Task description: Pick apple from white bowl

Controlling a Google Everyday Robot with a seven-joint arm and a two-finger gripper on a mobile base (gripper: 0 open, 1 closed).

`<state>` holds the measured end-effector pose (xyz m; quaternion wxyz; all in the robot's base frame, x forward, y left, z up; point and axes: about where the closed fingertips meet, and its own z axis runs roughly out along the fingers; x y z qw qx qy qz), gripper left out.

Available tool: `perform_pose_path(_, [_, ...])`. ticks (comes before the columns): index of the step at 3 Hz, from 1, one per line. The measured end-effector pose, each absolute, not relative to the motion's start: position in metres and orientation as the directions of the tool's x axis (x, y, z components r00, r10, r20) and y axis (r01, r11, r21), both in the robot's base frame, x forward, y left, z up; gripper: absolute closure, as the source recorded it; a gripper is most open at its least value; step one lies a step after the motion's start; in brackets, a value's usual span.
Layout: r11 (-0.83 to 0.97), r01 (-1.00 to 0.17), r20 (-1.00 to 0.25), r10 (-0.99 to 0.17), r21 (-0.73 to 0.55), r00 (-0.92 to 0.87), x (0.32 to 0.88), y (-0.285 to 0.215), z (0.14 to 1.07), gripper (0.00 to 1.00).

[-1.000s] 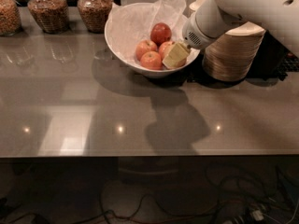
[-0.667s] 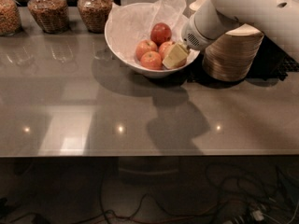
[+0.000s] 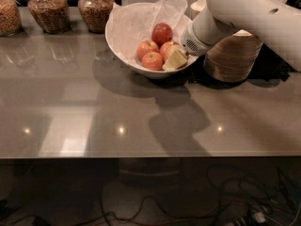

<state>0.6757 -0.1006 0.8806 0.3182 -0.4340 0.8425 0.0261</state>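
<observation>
The gripper (image 3: 175,59) is down in the white bowl (image 3: 115,44) on its 4 o'clock side. We honestly can't tell if it's open or clamped, since only a pale tip shows. The apple (image 3: 168,48) sits right at the gripper's 11 o'clock, half hidden behind it. Compared with a moment ago, the gripper has moved a little lower. The bowl also holds crinkled tissue paper (image 3: 164,8), a dark red apple (image 3: 162,33) and two smaller apples (image 3: 147,48). The stacked beige bowls (image 3: 233,55) at 3 o'clock are partly behind the arm (image 3: 244,8).

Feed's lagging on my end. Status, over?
Gripper in bowl, right side, at apple. Apple not yet lifted. Three more apples crowd its left.
</observation>
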Motion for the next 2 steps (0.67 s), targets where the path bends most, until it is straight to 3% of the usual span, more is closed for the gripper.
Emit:
perform_pose_path(1, [0.624, -0.75, -0.555, -0.712, -0.221, -0.429, 0.6749, -0.1001, 0.875, 0.41])
perform_pose_path(2, [0.625, -0.75, -0.556, -0.71, -0.216, -0.432, 0.6739, -0.0999, 0.8725, 0.6])
